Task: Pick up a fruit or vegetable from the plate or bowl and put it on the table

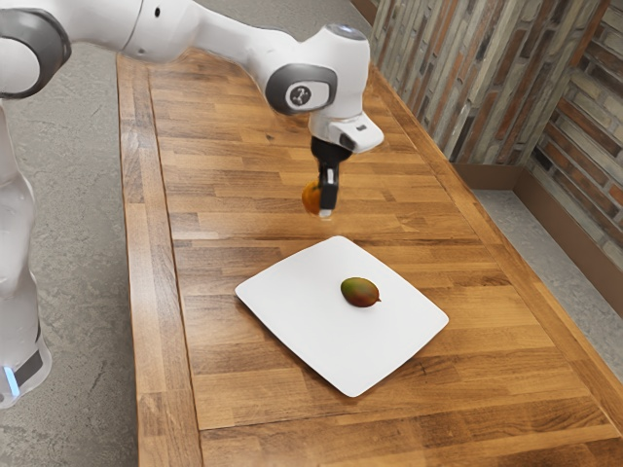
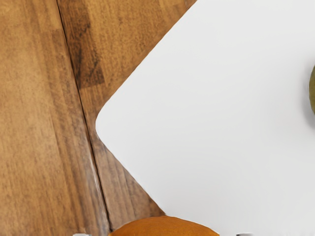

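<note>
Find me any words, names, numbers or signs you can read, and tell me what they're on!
There are no words or numbers I can read.
Round sign on the arm: dark with a pale pattern, too small to read.
Little dark mark on the arm's white hand part: too small to tell if it's writing.
I see no writing on the plate, green-and-red fruit or orange fruit.

White plate (image 1: 292, 302), green-and-reddish mango (image 1: 360, 292), orange fruit (image 2: 165, 227), brown wood-strip tabletop (image 1: 224, 389).
</note>
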You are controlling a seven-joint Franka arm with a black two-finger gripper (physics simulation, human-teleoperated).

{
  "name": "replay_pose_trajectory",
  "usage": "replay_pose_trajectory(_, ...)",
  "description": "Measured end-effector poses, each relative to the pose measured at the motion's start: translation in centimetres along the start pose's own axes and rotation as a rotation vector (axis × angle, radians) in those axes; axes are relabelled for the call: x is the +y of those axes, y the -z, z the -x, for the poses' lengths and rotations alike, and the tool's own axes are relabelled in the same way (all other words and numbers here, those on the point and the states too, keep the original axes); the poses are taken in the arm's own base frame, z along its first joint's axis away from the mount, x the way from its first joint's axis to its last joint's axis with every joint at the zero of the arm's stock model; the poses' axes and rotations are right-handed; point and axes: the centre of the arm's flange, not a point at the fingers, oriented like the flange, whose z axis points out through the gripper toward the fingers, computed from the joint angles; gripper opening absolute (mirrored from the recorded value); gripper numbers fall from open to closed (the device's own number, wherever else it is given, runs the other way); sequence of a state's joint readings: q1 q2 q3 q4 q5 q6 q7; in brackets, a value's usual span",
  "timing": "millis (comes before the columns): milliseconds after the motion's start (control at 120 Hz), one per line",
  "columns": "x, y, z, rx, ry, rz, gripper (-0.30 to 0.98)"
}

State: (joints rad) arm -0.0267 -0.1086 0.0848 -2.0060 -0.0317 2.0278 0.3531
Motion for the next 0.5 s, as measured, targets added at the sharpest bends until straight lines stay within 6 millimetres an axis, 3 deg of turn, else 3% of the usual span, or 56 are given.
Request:
replay_pose_trajectory(117,-7.8,0.6,3.4,-0.018,0.131,-0.032,0.33)
replay_pose_trajectory(183,-10.7,0.7,5.0,-0.030,0.177,-0.044,0.33)
replay_pose_trajectory(333,-13.6,0.4,6.9,-0.052,0.214,-0.055,0.33)
replay_pose_trajectory(500,-14.0,0.4,6.9,-0.061,0.192,-0.058,0.58)
